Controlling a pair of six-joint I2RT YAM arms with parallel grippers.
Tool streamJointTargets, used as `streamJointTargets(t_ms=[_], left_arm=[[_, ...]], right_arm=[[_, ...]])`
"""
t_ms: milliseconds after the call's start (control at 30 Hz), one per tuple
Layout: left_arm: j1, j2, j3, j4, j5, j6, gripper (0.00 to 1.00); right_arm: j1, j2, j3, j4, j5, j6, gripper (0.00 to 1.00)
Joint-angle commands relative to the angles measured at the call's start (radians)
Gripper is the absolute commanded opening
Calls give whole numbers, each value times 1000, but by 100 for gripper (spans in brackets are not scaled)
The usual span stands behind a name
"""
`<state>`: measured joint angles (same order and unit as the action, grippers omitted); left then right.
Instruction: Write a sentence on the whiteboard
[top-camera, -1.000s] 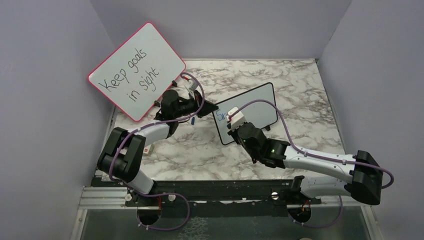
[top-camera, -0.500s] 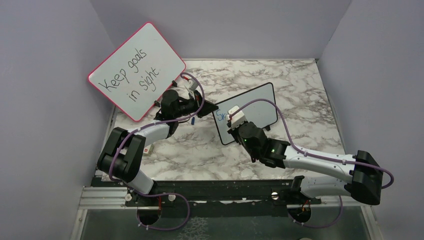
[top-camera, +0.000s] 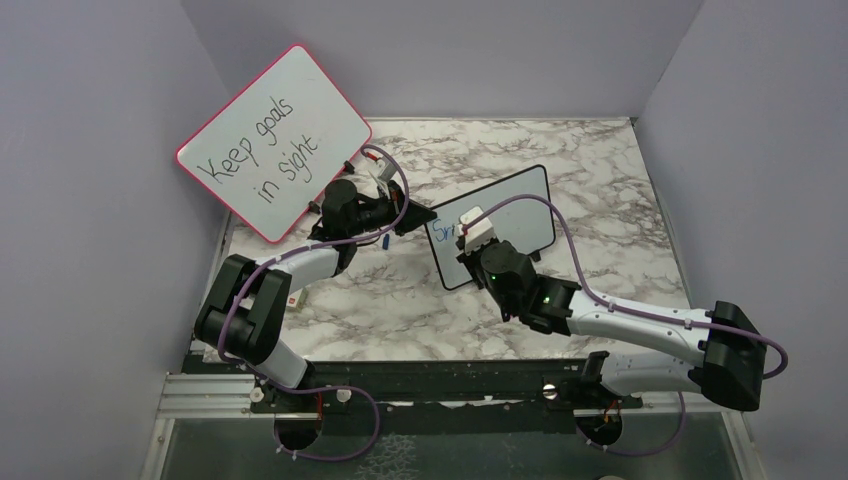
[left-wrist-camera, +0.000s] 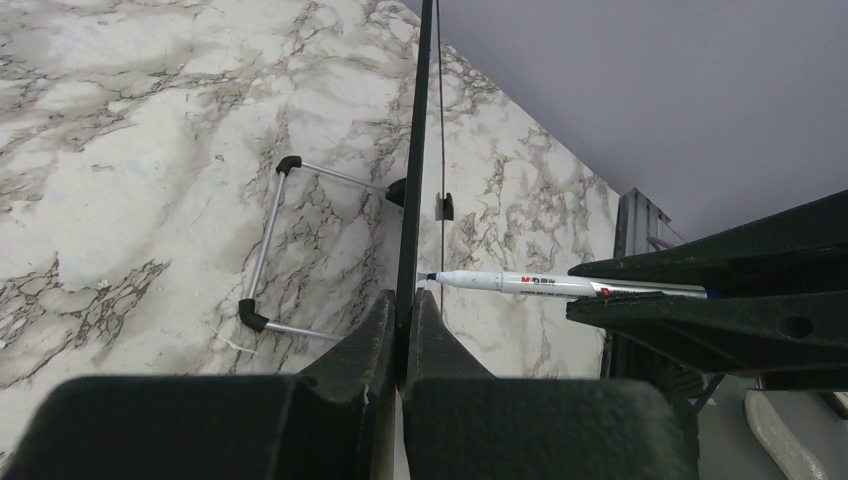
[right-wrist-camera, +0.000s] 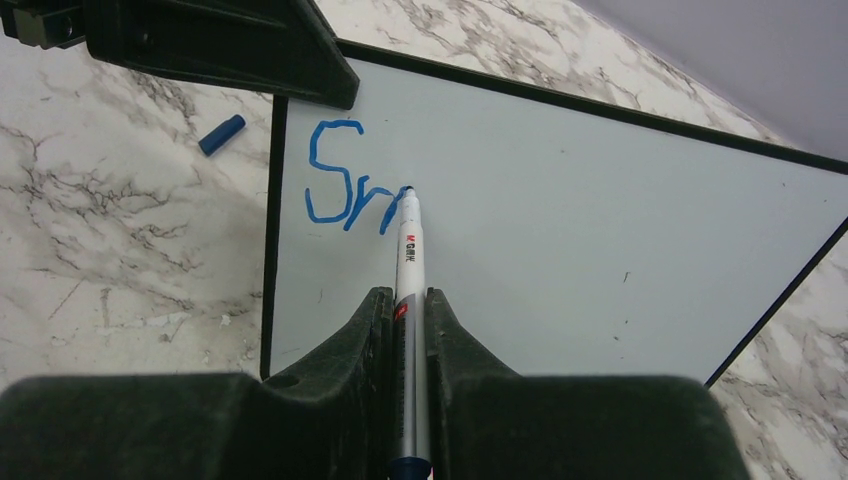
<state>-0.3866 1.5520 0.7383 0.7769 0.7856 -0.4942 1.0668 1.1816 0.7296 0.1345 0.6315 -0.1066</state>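
The whiteboard (top-camera: 520, 215) stands mid-tabletop (top-camera: 610, 170), left edge clamped by the left gripper (left-wrist-camera: 405, 325); only the left wrist view shows its one wire stand (left-wrist-camera: 262, 250). The right gripper (right-wrist-camera: 405, 320) pinches one marker (right-wrist-camera: 410, 250), tip on the sentence (right-wrist-camera: 345, 190), two blue letters; one cap (right-wrist-camera: 221, 134) lies beside

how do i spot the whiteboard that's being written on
On the marble table, look near the middle. The whiteboard there is small and black-framed. Unlike the larger red-framed board with black writing by the left wall, it carries blue letters and a marker touches it.
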Motion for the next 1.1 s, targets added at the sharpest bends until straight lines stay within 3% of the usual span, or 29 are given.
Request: streamJointTargets(t_ms=[0, 1067], left_arm=[[-14, -15, 4, -8, 43, 3, 0], [-14, -11, 6, -8, 36, 3, 0]], right_arm=[[-11, -13, -9, 27, 38, -6, 1], [-14, -36, -9, -115, -7, 67, 1]])
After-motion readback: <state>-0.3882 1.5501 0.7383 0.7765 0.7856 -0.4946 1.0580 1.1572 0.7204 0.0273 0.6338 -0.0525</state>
